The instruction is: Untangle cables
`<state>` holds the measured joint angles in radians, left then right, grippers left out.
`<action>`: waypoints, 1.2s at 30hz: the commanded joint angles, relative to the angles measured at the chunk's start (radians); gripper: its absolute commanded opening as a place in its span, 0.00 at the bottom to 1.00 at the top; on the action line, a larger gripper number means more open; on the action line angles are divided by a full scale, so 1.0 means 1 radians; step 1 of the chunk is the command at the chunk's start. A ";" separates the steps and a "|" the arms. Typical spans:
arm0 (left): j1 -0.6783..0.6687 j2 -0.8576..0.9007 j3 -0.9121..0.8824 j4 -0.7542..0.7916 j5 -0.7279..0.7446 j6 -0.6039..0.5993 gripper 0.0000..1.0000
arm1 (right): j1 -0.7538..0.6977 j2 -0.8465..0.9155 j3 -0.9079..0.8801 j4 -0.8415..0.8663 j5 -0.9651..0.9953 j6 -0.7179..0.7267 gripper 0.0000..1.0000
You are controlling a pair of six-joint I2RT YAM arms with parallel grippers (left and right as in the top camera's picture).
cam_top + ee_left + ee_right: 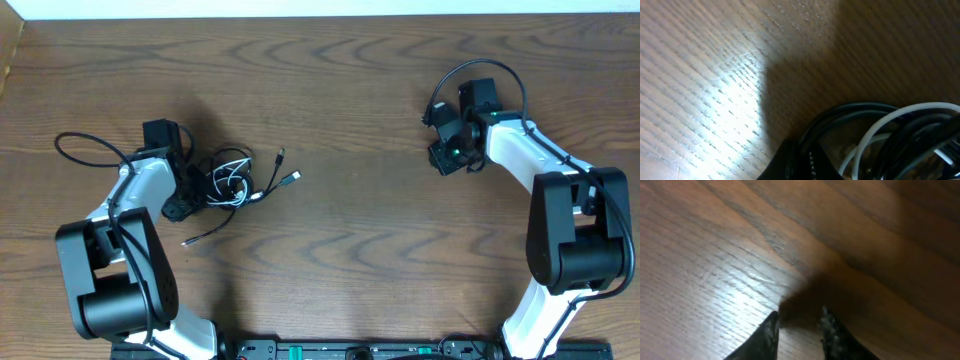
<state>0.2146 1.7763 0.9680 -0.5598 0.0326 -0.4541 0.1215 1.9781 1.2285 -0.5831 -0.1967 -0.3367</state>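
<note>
Black cable (855,107) and white cable (900,114) loops crowd the lower right of the left wrist view, right against a dark finger (790,162). From overhead, the cables (228,185) sit bunched at mid-left of the table (350,90), immediately right of the left gripper (183,205), with plug ends trailing toward the upper right. That gripper is pressed together, seemingly pinching the bundle's left edge. Well apart at the upper right, the right gripper (447,152) has its fingers slightly parted over bare wood, holding nothing.
</note>
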 commanded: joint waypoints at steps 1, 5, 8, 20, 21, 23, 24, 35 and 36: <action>0.002 0.093 -0.076 0.013 0.135 0.075 0.08 | 0.030 0.091 -0.016 -0.064 -0.072 0.020 0.33; 0.002 0.093 -0.076 0.033 0.242 0.143 0.07 | 0.061 0.066 0.064 -0.135 -0.298 0.088 0.38; 0.002 0.093 -0.076 0.043 0.308 0.184 0.08 | 0.087 0.056 0.084 -0.122 -0.478 0.128 0.43; 0.003 0.085 -0.076 0.047 0.734 0.514 0.07 | 0.167 0.056 0.084 -0.038 -0.582 0.132 0.37; 0.003 0.080 -0.076 0.045 0.791 0.563 0.07 | 0.163 0.056 0.084 -0.038 -0.582 0.132 0.32; 0.003 0.068 -0.076 0.043 0.859 0.618 0.07 | 0.150 0.056 0.084 -0.038 -0.582 0.135 0.25; 0.003 0.062 -0.076 0.048 0.883 0.632 0.07 | 0.142 0.056 0.084 -0.038 -0.582 0.135 0.21; 0.003 0.001 -0.075 0.362 1.357 0.645 0.07 | 0.101 0.056 0.084 -0.079 -0.590 0.135 0.01; 0.003 0.001 -0.075 0.376 1.364 0.645 0.07 | 0.103 0.056 0.084 -0.083 -0.598 0.135 0.01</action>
<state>0.2188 1.7981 0.8883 -0.2142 1.2152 0.1627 0.2192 2.0224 1.2953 -0.6563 -0.7559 -0.1993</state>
